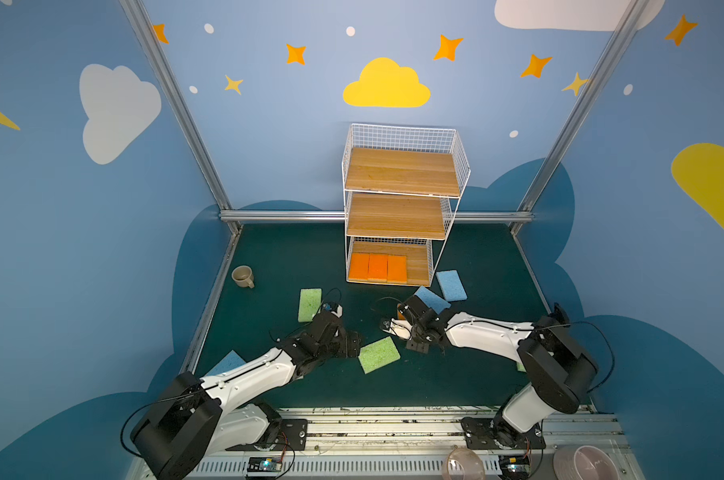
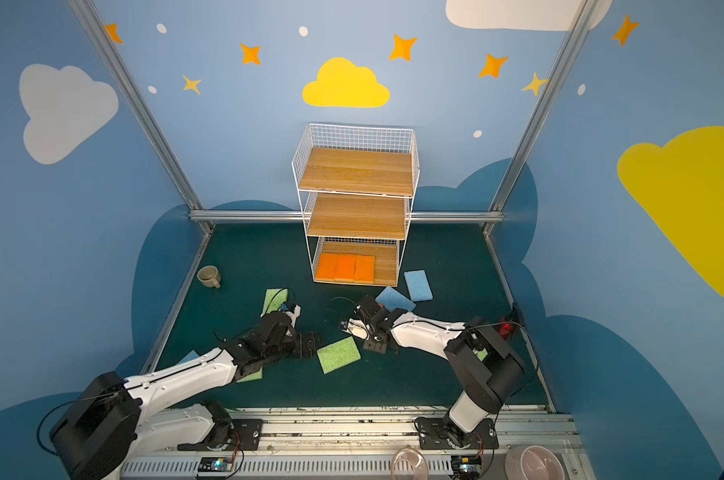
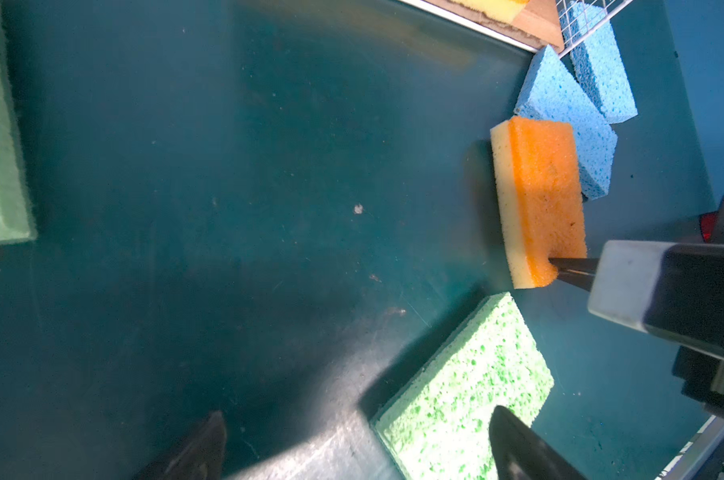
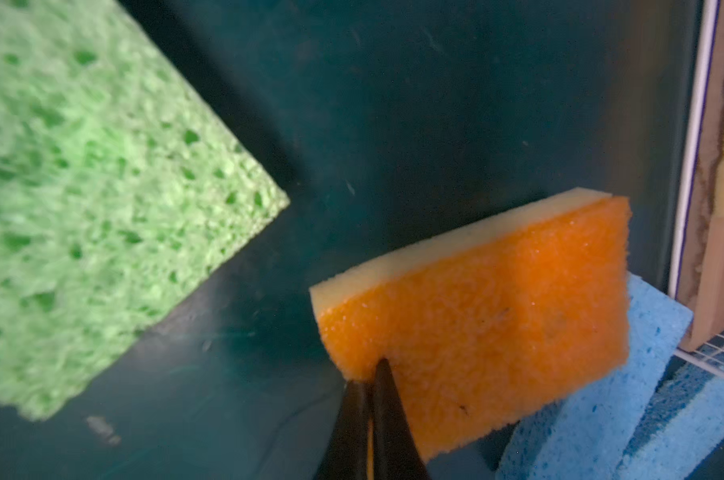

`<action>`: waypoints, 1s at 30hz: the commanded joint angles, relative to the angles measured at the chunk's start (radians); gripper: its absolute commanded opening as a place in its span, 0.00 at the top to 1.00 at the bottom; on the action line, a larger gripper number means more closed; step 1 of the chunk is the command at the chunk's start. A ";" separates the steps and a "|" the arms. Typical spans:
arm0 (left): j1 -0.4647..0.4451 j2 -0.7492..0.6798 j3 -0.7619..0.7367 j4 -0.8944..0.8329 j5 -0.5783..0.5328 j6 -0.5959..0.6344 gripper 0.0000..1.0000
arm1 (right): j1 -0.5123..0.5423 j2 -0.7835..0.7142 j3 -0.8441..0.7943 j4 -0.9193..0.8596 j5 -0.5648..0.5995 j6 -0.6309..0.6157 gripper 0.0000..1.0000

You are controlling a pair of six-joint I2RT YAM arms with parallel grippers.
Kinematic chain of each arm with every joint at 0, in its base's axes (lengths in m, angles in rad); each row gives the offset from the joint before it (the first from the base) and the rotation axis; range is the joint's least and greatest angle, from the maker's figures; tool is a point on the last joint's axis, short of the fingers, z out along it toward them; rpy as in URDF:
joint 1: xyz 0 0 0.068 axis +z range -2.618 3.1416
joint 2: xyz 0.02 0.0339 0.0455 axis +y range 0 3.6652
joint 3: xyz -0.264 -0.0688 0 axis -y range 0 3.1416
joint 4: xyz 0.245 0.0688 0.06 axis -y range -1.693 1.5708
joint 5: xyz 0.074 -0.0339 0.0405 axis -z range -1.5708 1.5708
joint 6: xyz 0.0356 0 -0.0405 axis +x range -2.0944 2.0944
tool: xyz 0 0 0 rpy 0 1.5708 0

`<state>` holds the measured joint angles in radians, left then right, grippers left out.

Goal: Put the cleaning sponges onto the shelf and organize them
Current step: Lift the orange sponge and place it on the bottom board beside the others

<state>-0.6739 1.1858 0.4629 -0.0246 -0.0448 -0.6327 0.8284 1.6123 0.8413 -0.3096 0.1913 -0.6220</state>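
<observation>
Both top views are looking down steeply from high above the arm bases (image 1: 268, 432), facing the back wall (image 1: 310, 124) and taking in the whole table (image 1: 455, 374) from well off. The shelf (image 1: 401, 170) is standing just above the frame's middle. Sitting side by side, they are sharing nearly everything, shifted slightly sideways. The left wrist camera is looking down on the table from near, and the right wrist camera is sitting even closer. Both wrist views are sharing the orange sponge (image 3: 538, 199), a green sponge (image 3: 468, 395), the blue sponges (image 3: 568, 124) and the shelf's bottom corner.
</observation>
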 commanded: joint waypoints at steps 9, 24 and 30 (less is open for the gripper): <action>0.010 -0.056 0.025 -0.034 -0.007 0.008 0.02 | 0.005 -0.176 -0.022 0.028 0.038 0.025 1.00; 0.050 -0.102 0.011 -0.032 -0.014 0.027 0.02 | -0.116 -0.029 0.089 0.206 0.249 -0.094 1.00; 0.064 -0.088 -0.008 0.016 0.002 0.018 0.02 | -0.168 0.045 0.109 0.330 0.246 -0.166 1.00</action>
<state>-0.6151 1.0958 0.4633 -0.0425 -0.0559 -0.6243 0.6750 1.6402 0.9169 -0.0727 0.4271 -0.7418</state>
